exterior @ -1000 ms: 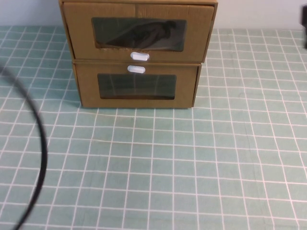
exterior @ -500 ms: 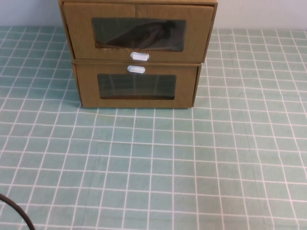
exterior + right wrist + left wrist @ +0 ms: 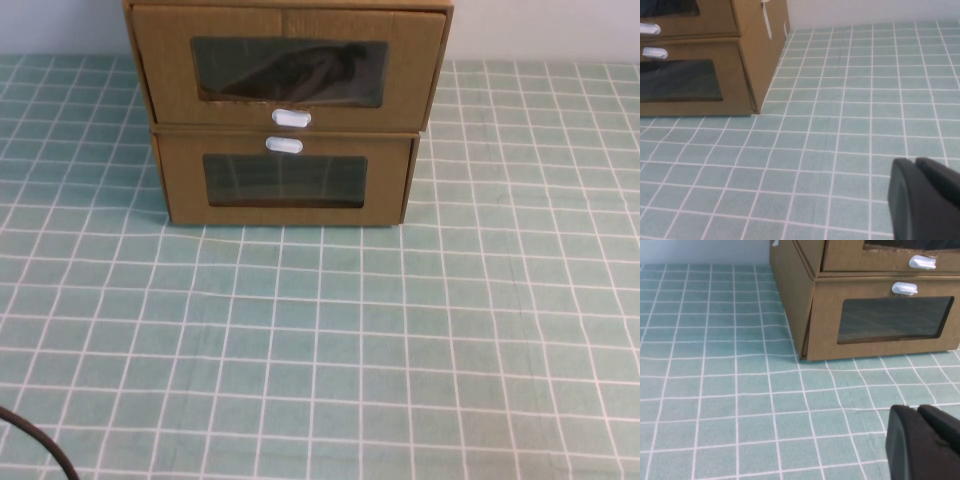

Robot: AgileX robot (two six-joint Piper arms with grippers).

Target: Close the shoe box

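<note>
Nearest in the high view, a thin black cable (image 3: 35,445) curved across the lower left corner of the frame. Neither arm showed in that view. The worktop (image 3: 320,350), covered in a green cloth with a white grid, filled the lower and middle parts of the frame.

In the left wrist view, the left hand (image 3: 917,415) sat in the lower right corner, hanging above the green cloth and well apart from the boxes. Its two black fingers (image 3: 900,440) lay pressed together with only a thin seam between them, and they gripped nothing. In the right wrist view, the right hand (image 3: 915,167) likewise filled the lower right corner over bare cloth. It too was closed and empty, with its fingers (image 3: 902,205) side by side.

Farther back, at the top centre of the high view, two brown cardboard boxes stood stacked. The lower box (image 3: 285,215) rested on the cloth, with a small white tab (image 3: 284,145) above its dark window.

The shoe box (image 3: 410,60) sat directly on top of it, cut off by the upper edge of the frame. Its wide clear window (image 3: 289,72) showed a dark shape inside, and its white pull tab (image 3: 291,118) lay just below the window, close above the lower box's tab. The front panel looked pushed in, about level with the box's front edge, though I could not tell whether any gap was left.

Behind the stack, a pale wall (image 3: 540,30) ran along the top of the frame.
</note>
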